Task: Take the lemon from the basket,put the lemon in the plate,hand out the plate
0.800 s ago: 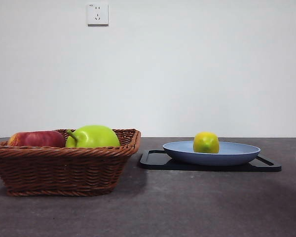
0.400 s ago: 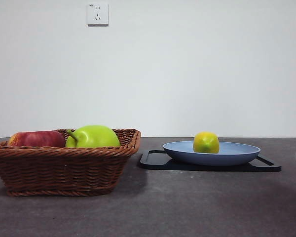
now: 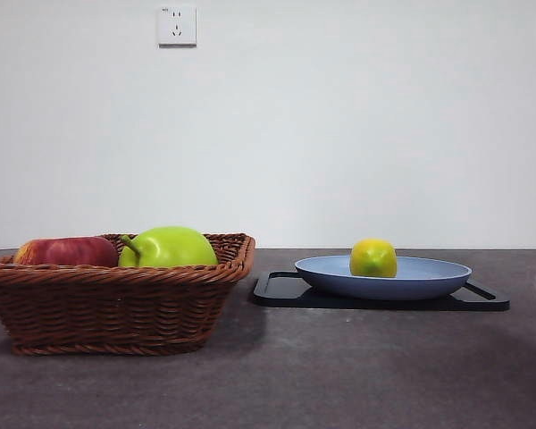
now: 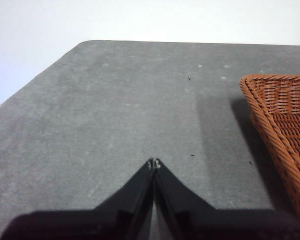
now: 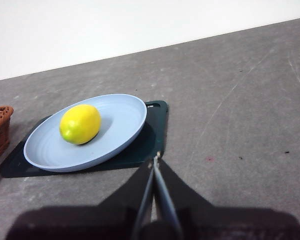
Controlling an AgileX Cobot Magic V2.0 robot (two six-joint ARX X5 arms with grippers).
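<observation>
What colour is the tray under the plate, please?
Black tray, clearest in the right wrist view.

Left gripper (image 4: 154, 162): jaws closed tip to tip, held above the table w/ nothing between them. Right gripper (image 5: 156, 158): same pose, jaws pressed together, empty.
</observation>
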